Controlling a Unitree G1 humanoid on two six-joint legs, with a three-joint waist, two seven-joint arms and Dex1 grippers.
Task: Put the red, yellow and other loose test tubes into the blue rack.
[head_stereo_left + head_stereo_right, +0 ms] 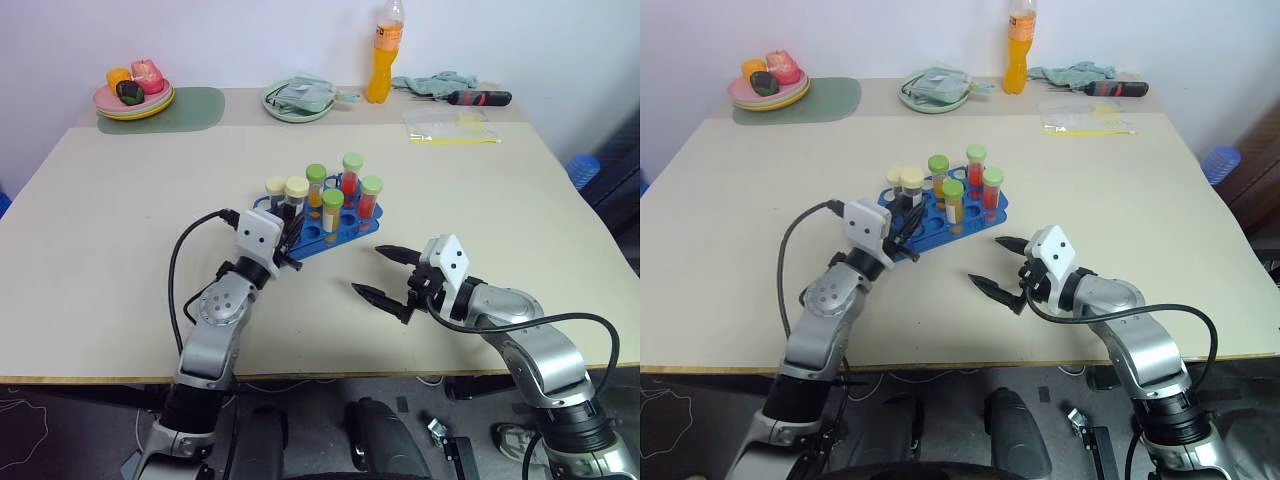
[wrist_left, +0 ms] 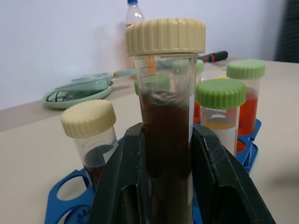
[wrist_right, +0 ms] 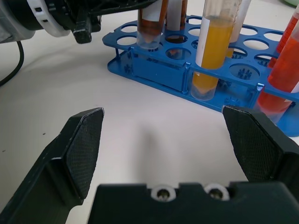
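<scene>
The blue rack [image 1: 318,243] stands mid-table and holds several upright capped tubes: orange, red and yellow fills under green caps [image 1: 333,198] and a cream-capped one [image 1: 275,185]. My left gripper [image 1: 289,232] is shut on a cream-capped tube of brown liquid [image 2: 166,140]. That tube is upright at the rack's near left corner, its bottom [image 3: 149,35] at the next hole in from the corner one. To the right of the rack, my right gripper [image 1: 367,270] hovers just above the table, open and with nothing in it; the rack [image 3: 154,74] lies just ahead of its fingers [image 3: 84,144].
Along the far edge are stacked plates with toy fruit [image 1: 135,95] on a green mat [image 1: 195,108], a green plate [image 1: 297,100], an orange drink bottle [image 1: 383,60], a cloth [image 1: 435,82], a screwdriver [image 1: 480,97] and a clear plastic bag [image 1: 450,126].
</scene>
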